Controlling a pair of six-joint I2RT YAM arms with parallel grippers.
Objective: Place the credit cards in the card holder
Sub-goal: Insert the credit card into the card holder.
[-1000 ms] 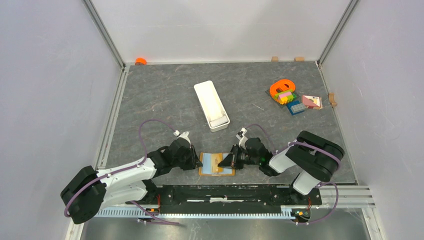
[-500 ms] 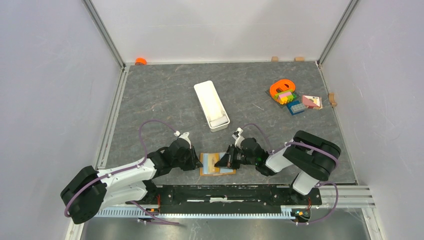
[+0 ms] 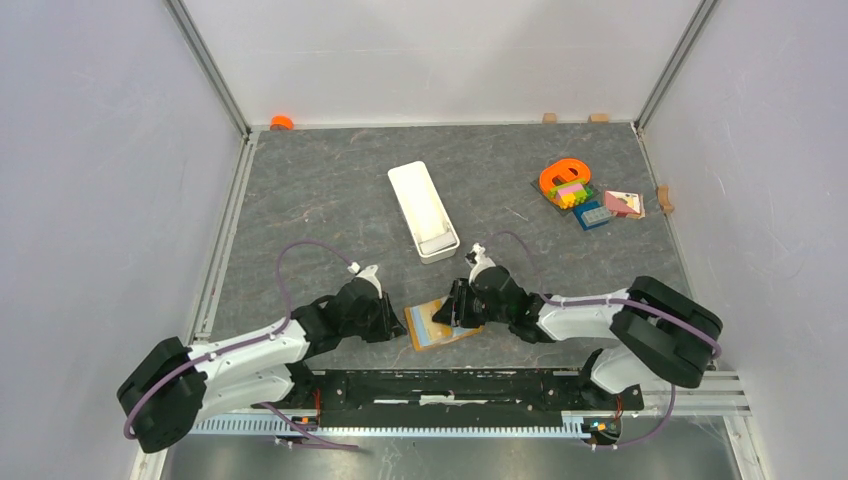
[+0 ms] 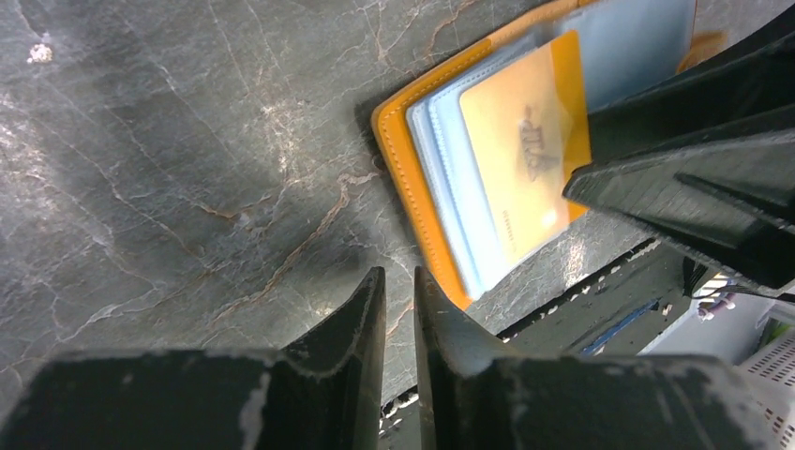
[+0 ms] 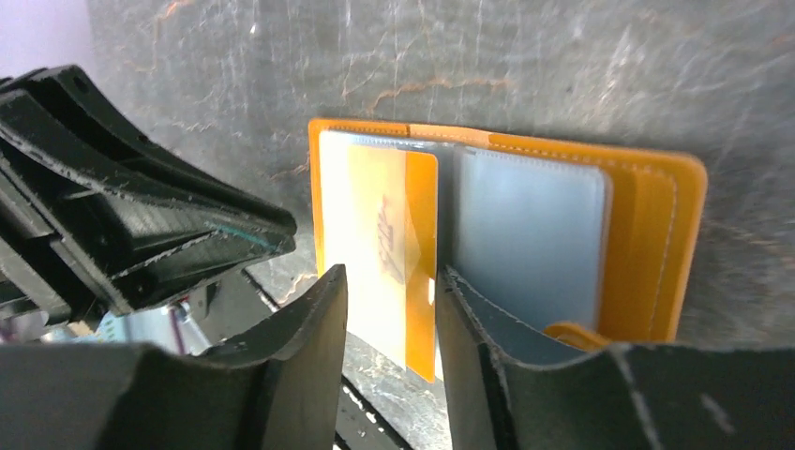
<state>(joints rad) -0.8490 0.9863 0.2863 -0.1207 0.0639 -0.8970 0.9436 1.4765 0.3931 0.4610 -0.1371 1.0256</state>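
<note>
The orange-tan card holder (image 3: 441,326) lies open on the grey table near the front edge, slightly turned. A yellow credit card (image 5: 394,234) sits in its pale blue-grey pockets (image 5: 530,234), one end sticking out over the holder's middle. My right gripper (image 5: 389,281) is open just over that end, its fingers on either side of the card without touching it. My left gripper (image 4: 398,279) hovers beside the holder's (image 4: 441,206) left edge. Its fingers stand a narrow gap apart with only bare table between them. From above, the left gripper (image 3: 390,318) and right gripper (image 3: 456,310) flank the holder.
A long white tray (image 3: 423,210) lies behind the holder. Orange and coloured toy blocks (image 3: 570,185) and a pink block (image 3: 622,203) sit at the back right. A black rail (image 3: 450,385) runs along the near table edge, close to the holder.
The right gripper has opened and let go of the card, and has moved a little farther from the front edge. The card holder has turned a little. The left gripper has stayed put.
</note>
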